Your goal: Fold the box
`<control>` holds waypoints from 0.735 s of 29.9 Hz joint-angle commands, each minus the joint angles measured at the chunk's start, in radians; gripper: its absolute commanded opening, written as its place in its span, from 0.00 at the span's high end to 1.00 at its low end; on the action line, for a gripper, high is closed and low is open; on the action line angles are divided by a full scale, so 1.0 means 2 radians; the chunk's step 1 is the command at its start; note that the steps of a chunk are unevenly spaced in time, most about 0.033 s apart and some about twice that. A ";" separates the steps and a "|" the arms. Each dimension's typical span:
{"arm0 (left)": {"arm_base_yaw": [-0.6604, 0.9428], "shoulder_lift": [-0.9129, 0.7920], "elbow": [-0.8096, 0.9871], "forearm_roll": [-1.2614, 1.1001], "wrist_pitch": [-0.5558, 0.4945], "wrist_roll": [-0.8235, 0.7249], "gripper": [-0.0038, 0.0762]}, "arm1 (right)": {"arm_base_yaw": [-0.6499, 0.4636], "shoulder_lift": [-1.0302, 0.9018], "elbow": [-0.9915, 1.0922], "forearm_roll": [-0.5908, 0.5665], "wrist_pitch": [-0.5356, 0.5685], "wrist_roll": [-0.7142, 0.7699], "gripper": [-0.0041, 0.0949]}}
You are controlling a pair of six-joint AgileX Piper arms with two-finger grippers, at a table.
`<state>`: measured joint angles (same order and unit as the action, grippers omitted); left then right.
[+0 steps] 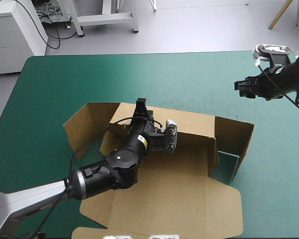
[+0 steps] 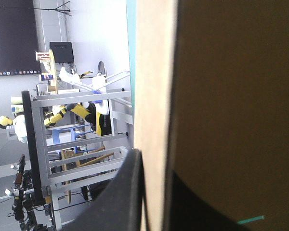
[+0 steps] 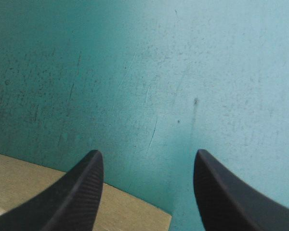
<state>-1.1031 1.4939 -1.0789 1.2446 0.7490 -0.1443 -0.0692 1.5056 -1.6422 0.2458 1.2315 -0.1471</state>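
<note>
We are looking at the box [image 1: 189,164] in the lower middle of the high view. Its lid [image 1: 164,204] is lying flat nearest us and its walls are standing behind. Our left gripper [image 1: 141,105] is leaning over the tray at the far wall [image 1: 189,122], pinching that board between its fingers [image 2: 127,192], probably to steady it upright for tucking. Farther off, at the upper right, our right gripper [image 1: 243,87] is hovering with its fingers spread over bare teal-green cover [image 1: 89,79]. It is close to the box's right side flap, and we are guessing it is about to fold it.
</note>
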 commanded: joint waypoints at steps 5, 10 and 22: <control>0.001 -0.003 0.000 -0.027 0.003 -0.020 0.96 | -0.004 -0.002 0.012 0.018 -0.014 -0.007 0.39; 0.001 0.004 0.000 -0.022 0.002 -0.020 0.96 | -0.004 -0.020 0.077 0.020 -0.017 -0.010 0.40; 0.001 0.005 0.000 -0.022 0.002 -0.020 0.96 | -0.004 -0.120 0.225 0.062 -0.083 -0.031 0.40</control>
<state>-1.1022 1.5152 -1.0778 1.2809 0.7500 -0.1672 -0.0692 1.3359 -1.2165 0.3221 1.1107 -0.1845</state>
